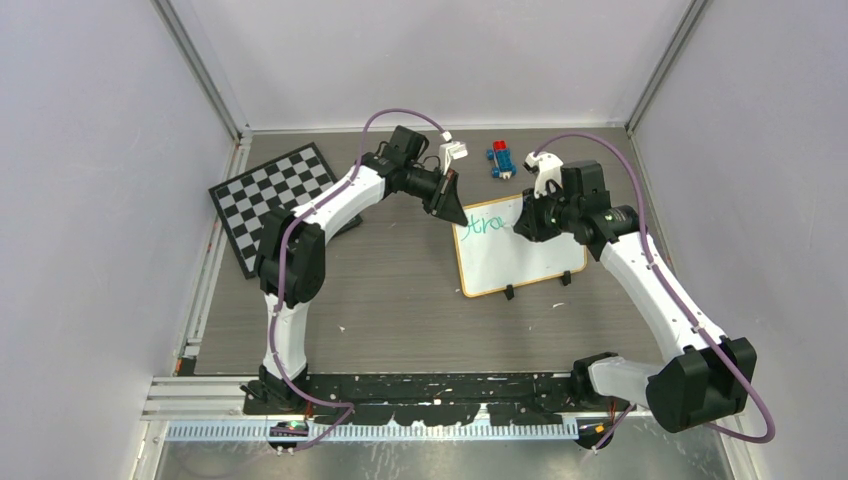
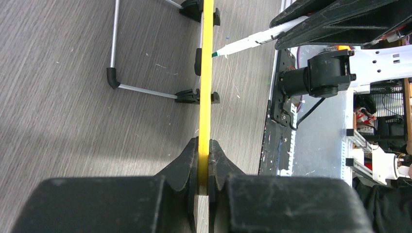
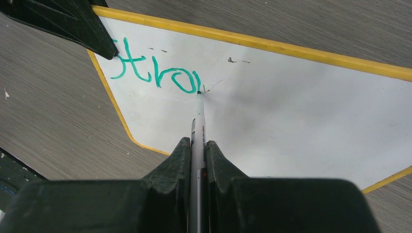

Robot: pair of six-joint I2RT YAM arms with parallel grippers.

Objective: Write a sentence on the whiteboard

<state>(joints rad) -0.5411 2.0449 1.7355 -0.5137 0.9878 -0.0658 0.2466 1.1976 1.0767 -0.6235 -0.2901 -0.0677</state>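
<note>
The whiteboard (image 1: 522, 262) sits right of centre on the counter (image 1: 400, 300). Our left tool (image 2: 204, 148) pinches its yellow edge; our right tool (image 3: 198, 145) grips a marker (image 3: 198, 109), tip on the sentence (image 3: 155, 73) after "Stro". Hard pressure could shift the board, skewing letters.

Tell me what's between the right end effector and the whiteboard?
A white marker: the right end effector pinches it, and its tip meets the whiteboard just after the green letters. The right wrist view shows this.
</note>
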